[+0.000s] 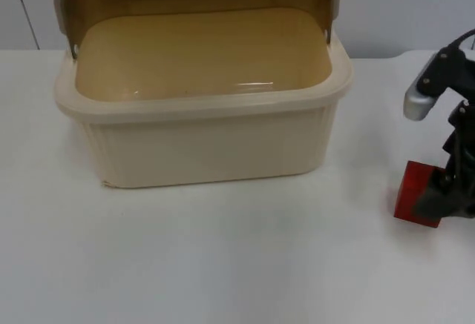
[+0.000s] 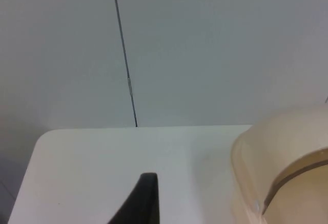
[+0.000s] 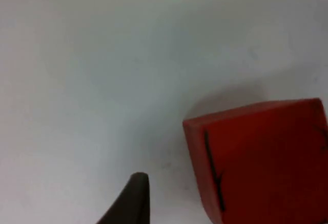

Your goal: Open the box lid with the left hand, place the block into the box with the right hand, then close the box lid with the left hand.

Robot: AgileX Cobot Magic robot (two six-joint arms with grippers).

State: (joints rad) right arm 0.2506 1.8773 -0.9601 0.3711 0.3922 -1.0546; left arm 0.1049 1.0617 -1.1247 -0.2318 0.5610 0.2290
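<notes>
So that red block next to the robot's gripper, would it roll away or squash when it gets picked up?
Probably neither. The red block has flat faces and straight edges, so it should sit still on the white table rather than roll. Its crisp corners suggest it is fairly stiff. The right gripper is at the block; whether it grips yet is unclear.

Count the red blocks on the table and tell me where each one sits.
1. The red block lies on the white table, to the right of the open cream box, at the right pincer. Nothing red lies inside the box.
</notes>
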